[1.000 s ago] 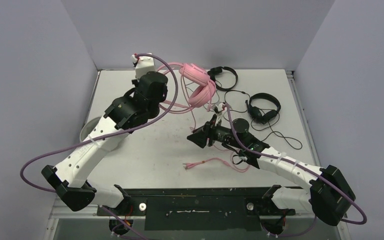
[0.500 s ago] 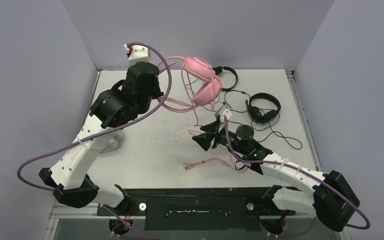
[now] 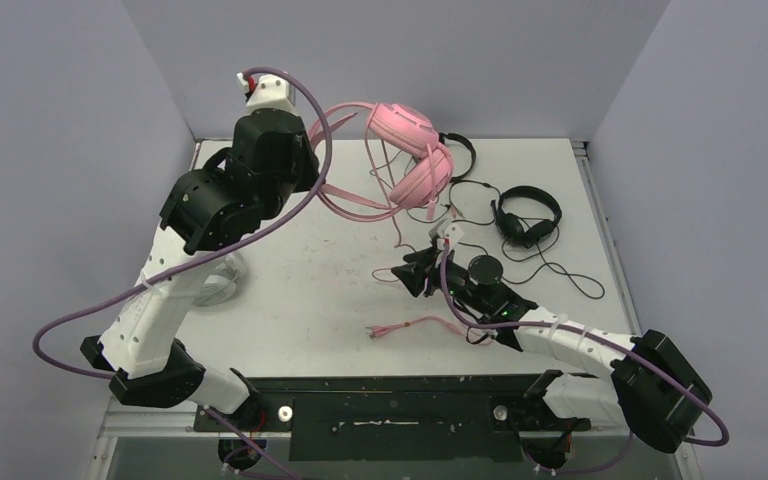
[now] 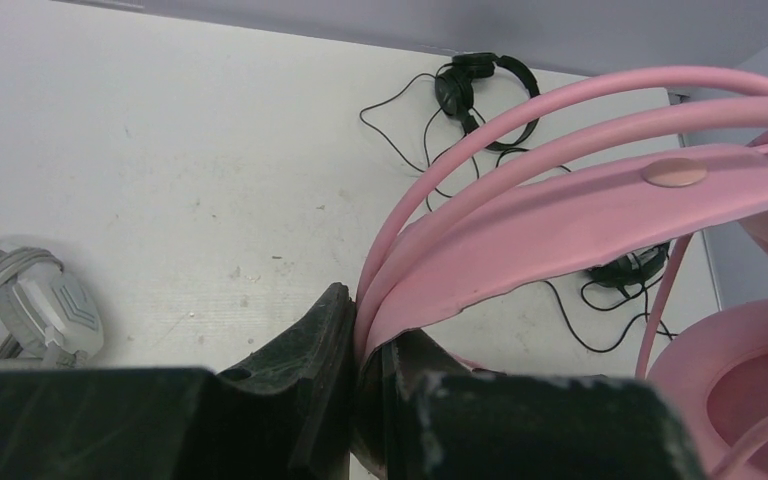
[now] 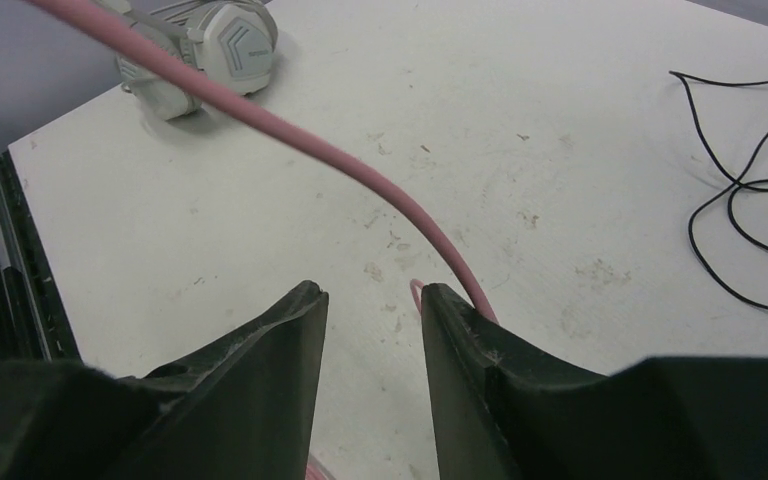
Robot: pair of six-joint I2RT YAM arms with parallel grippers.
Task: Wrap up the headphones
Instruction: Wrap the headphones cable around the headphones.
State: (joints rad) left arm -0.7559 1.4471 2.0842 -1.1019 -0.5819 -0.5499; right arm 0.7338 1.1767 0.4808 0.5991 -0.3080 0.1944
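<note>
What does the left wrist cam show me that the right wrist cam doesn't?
Only the left wrist: the left gripper shut on the headband of the pink headphones, plus the far black headset and the nearer black headset. Only the right wrist: the right gripper, jaws apart, where the pink cable meets one finger. Both: the white-grey headset lying on the table.

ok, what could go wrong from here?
1. The left gripper pinches only the headband edge of the pink headphones, which hang above the table; they could slip.
2. The pink cable seems to run past one finger of the open right gripper, not between; closing may miss.
3. The black headphones have loose cable near the right arm; snag risk.
</note>
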